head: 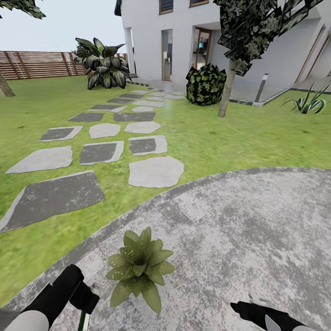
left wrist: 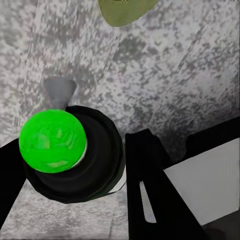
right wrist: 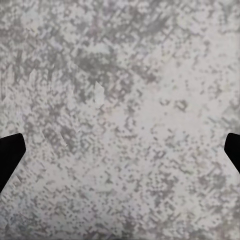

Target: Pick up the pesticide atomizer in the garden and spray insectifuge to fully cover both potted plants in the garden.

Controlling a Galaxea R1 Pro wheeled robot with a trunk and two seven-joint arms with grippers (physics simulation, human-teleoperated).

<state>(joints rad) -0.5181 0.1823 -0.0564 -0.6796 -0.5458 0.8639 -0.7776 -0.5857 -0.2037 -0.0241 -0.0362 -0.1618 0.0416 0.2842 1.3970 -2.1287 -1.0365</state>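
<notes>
1. Head view: the left end effector [head: 85,299] hangs low over the grey stone patio [head: 239,230], just beside one potted plant [head: 139,269]. A sliver of dark-green body with a white stripe pokes out below it at the frame's edge; that looks like the pesticide atomizer [head: 82,321], most of it cut off. The right end effector [head: 250,307] shows partly at the bottom edge, over bare stone. A stepping-stone path [head: 115,147] runs across the lawn [head: 239,138] toward the house [head: 184,37].

2. Left wrist view: the atomizer [left wrist: 65,155] is seen end-on between the dark fingers [left wrist: 150,175], a bright green cap with a grey nozzle facing the stone, so the end effector appears closed around its body. I judge it light, rigid and smooth; a grip around the mid-body keeps the nozzle free. A leaf tip [left wrist: 125,10] is cut by the frame.

3. Right wrist view: speckled stone, with dark fingertips [right wrist: 10,155] at both margins, spread wide and holding nothing.
</notes>
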